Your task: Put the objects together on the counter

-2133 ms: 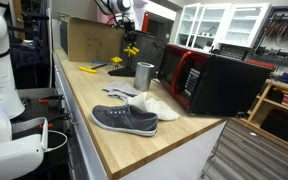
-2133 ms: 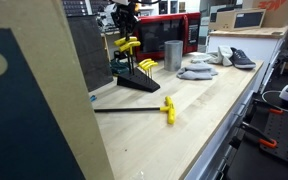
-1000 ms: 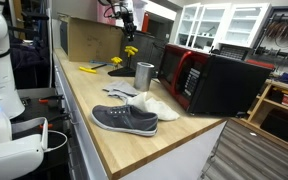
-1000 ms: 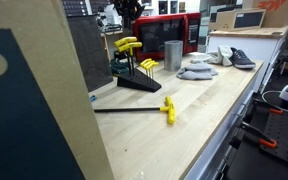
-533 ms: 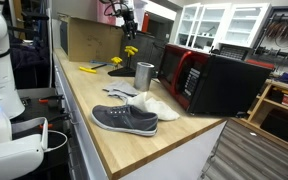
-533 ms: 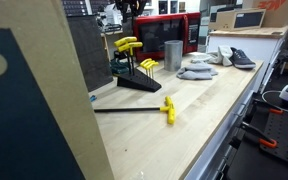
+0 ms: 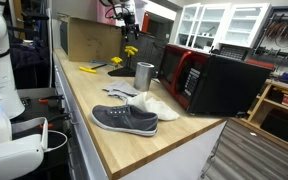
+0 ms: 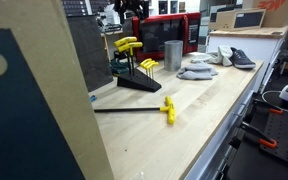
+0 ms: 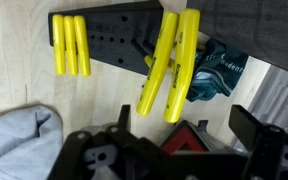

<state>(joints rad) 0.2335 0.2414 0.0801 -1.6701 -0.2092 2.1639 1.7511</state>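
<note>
Your pincer (image 9: 179,150) stands wide, jaws well apart with nothing between them. Straight beneath it in the wrist view is a black stand (image 9: 114,45) holding yellow hex keys (image 9: 172,65), some upright in a row, two leaning across. In an exterior view the pincer hangs above that stand, clear of it, near the back of the counter (image 7: 84,95).

Just beside the stand is the steel cup (image 7: 144,75), upright. Past the cup, the white cloth (image 7: 150,103) lies crumpled, and the sneaker (image 7: 124,119) sits just beside it, close to the counter's front edge. The hand tool (image 8: 168,108), yellow handle on a long black shaft, lies flat on bare wood, well apart from the cup, cloth and sneaker.

The microwave (image 7: 219,80) stands beside the cup, and the cardboard box (image 7: 89,40) stands at the counter's far end.
</note>
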